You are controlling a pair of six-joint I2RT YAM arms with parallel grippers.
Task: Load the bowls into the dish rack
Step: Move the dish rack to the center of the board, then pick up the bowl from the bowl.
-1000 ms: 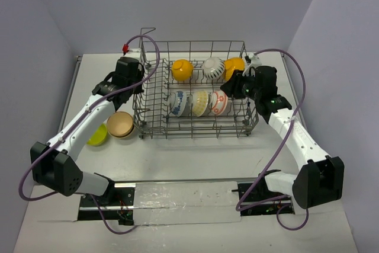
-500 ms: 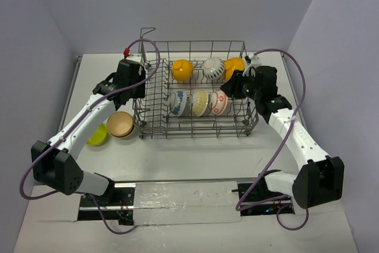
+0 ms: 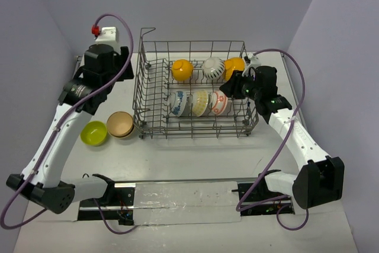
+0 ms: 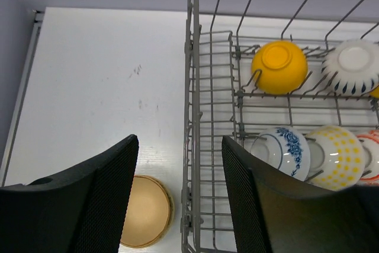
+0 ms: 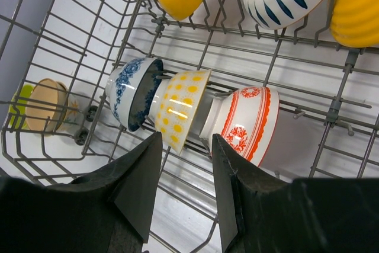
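- On the counter (image 3: 195, 158), left of the dish rack (image 3: 148, 105), two bowls are not yet loaded: a lime green bowl (image 3: 93, 133) and, just beside it, a tan bowl (image 3: 120, 124) close against the rack's left wall.
- Inside the rack, six bowls lean between the tines.
  - Back row: an orange-yellow bowl (image 3: 182, 70), a white striped bowl (image 3: 213, 68) and a second orange-yellow bowl (image 3: 234, 66).
  - Front row: a blue-patterned bowl (image 3: 176, 103), a yellow-dotted bowl (image 3: 200, 103) and a red-and-white bowl (image 3: 219, 102).
- Most of the job looks done, with only the two counter bowls left.
- Left jaws stand wide apart and empty, raised above the tan bowl and the rack's left wall.
- Right jaws stand about half open, hold nothing, and hover over the front row, above the yellow-dotted and red-and-white bowls.
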